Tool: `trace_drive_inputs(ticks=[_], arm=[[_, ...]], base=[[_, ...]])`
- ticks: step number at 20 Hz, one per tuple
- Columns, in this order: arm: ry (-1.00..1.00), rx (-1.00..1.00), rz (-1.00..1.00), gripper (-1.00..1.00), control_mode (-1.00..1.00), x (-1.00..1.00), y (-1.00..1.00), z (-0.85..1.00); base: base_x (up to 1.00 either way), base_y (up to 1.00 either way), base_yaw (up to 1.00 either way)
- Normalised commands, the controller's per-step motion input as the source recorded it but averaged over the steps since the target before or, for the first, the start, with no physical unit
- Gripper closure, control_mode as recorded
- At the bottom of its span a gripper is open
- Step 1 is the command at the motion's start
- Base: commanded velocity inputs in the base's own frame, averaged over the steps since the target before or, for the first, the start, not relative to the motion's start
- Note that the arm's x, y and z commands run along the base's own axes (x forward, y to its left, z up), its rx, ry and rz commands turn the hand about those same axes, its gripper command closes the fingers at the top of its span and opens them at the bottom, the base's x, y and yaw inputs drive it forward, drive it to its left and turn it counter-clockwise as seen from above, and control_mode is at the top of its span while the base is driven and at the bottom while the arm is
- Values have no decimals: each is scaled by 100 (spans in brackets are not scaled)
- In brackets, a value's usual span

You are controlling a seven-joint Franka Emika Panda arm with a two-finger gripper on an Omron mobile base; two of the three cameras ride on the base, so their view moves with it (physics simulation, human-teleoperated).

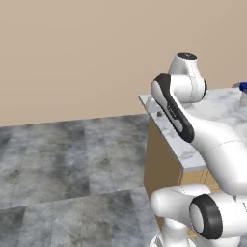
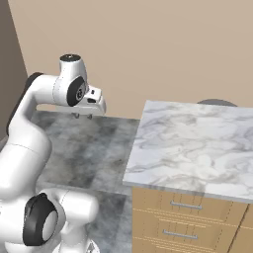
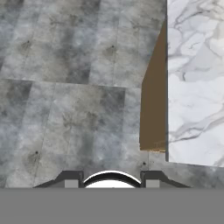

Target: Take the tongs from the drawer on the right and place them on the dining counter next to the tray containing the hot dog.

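Observation:
My gripper (image 2: 82,116) hangs open and empty over the grey floor, just left of the marble counter's corner. In the hand view its fingertips (image 3: 72,180) stand wide apart with nothing between them, pointing down at the floor tiles. The white-and-grey veined marble counter (image 2: 192,143) on a tan wood base lies to the right of the hand, and its edge (image 3: 192,78) runs down the right side of the hand view. A sliver of something blue (image 1: 243,87) shows at the far right edge of the counter; I cannot tell what it is. The tongs are out of view.
Shut tan drawer fronts with silver handles (image 2: 185,205) sit under the counter's near side. A dark round shape (image 2: 217,102) peeks over the counter's far edge. Grey stone floor (image 1: 72,159) spreads to the left up to a beige wall.

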Motion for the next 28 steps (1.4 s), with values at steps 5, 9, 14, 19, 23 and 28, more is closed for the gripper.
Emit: trace_drive_inputs(ticks=[5, 9, 14, 19, 23, 28], arm=[[-1, 0, 0, -100, -100, -10, -7, -2], [0, 4, -9, -100, -100, -46, -56, -27], [-2, 17, -20, -100, -100, -55, -100, -49], [-13, 21, -28, -100, -100, -55, -100, -48], [-10, 25, -34, -100, -100, -49, -100, -55], [-4, 22, -39, -100, -100, -42, -100, -66]], base=[[0, 0, 0], [0, 0, 0], [0, 0, 0], [0, 0, 0], [0, 0, 0], [0, 0, 0]])
